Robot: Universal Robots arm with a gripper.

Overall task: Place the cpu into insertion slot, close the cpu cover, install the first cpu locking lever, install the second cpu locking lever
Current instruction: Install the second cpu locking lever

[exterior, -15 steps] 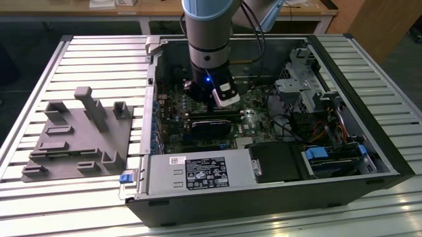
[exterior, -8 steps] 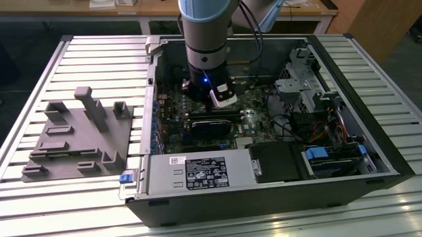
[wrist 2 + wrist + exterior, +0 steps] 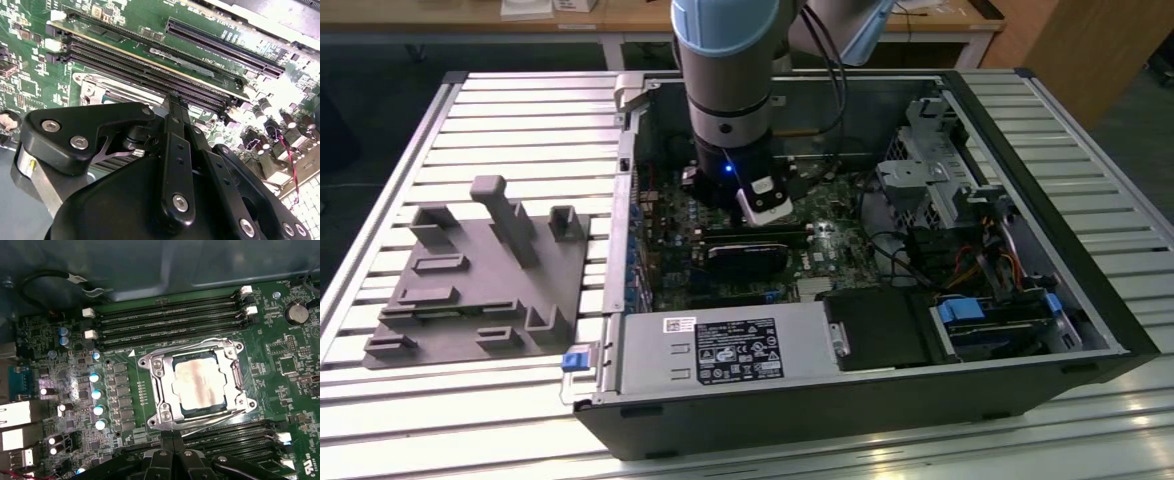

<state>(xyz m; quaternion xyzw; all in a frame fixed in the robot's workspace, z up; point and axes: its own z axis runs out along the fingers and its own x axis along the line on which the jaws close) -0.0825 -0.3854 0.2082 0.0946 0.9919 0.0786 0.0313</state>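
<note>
We see grey fixture block at exterior view's left, open computer case rightward. Gripper clenched, grasping nothing, poised near socket. Cpu seated in socket; cpu cover closed over it.

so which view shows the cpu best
The first wrist view: the cpu lies in full sight, seated in its socket with the cpu cover framing it. The second wrist view has the gripper in front of that spot, and the exterior view has the arm over it.

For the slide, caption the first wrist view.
Gripper poised beside the socket, cpu seated, cpu cover closed over it.
</note>
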